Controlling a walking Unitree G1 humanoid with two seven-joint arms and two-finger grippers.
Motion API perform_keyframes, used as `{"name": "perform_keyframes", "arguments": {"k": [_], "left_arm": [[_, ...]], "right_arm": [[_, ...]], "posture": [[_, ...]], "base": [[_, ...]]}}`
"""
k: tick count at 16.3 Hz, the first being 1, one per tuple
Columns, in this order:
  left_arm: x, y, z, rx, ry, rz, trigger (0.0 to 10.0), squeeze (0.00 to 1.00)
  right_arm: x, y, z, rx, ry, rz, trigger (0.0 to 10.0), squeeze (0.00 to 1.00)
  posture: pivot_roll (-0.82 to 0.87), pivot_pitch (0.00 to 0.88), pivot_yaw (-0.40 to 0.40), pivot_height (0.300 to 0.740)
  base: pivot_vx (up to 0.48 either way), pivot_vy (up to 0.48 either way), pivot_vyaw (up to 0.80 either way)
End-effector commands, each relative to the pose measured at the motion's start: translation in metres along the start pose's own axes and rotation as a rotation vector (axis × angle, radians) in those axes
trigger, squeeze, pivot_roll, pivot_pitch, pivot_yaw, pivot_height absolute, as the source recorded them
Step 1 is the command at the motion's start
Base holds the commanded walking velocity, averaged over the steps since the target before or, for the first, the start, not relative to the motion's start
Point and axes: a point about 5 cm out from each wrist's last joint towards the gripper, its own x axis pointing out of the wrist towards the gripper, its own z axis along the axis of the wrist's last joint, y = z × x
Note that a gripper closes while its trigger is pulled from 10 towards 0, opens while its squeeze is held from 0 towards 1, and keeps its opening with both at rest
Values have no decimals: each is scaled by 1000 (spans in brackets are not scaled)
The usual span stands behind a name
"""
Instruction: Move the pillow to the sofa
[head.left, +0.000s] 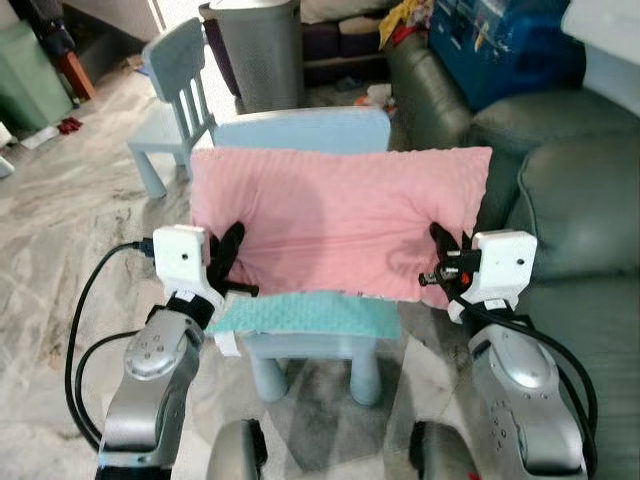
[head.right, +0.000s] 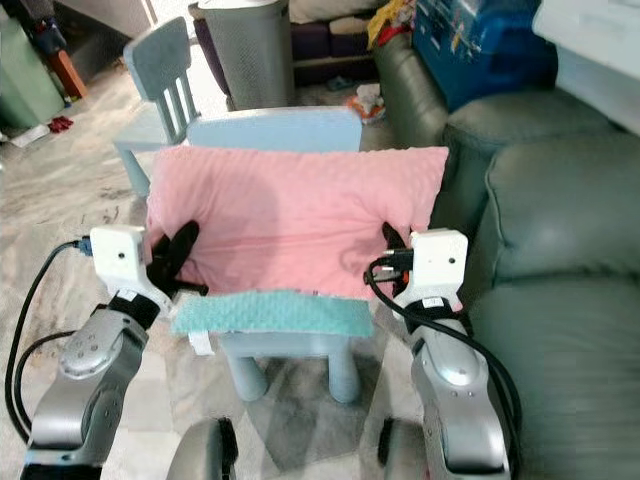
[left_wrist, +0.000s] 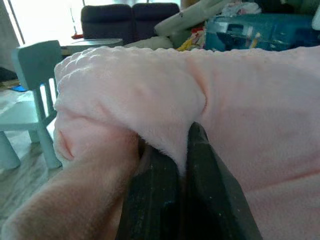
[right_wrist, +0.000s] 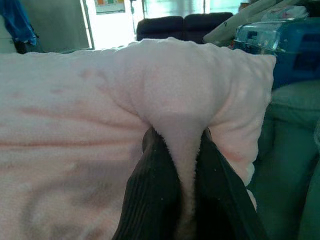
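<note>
Both jaws are pinching the pink pillow (head.left: 340, 220): I see the left gripper (head.left: 228, 262) clamped on a fold near its left end and the right gripper (head.left: 447, 262) on a fold near its right end. I can read no label or writing on it. Its long axis runs left to right across my view, above the seat of a light blue small chair (head.left: 310, 345); a teal cloth (head.left: 300, 315) lies under its near edge. I see the grey-green sofa (head.left: 575, 210) just to the right, a second small chair (head.left: 175, 95) behind on the left, and a blue box (head.left: 500, 45) on the sofa's far end.

Two light-blue child chairs (head.left: 300, 135), a grey bin (head.left: 256, 50), blue crate (head.left: 500, 45).
</note>
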Motion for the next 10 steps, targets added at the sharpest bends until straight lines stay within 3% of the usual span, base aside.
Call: {"name": "perform_keyframes", "arguments": {"k": [1,8,10], "left_arm": [[-2,8,-1,14,1,24,10000,0],[9,5,1,2,-16,27,10000,0],[10,3,0,-2,-17,21,10000,0]], "right_arm": [[2,-4,11,-3,-48,-22,10000,0],[6,-5,17,-9,-66,-22,10000,0],[7,-5,19,-11,-72,-21,10000,0]], "posture": [[-106,0,108,663],[-116,0,106,736],[-118,0,106,740]], "base": [[0,0,0],[0,0,0],[0,0,0]]}}
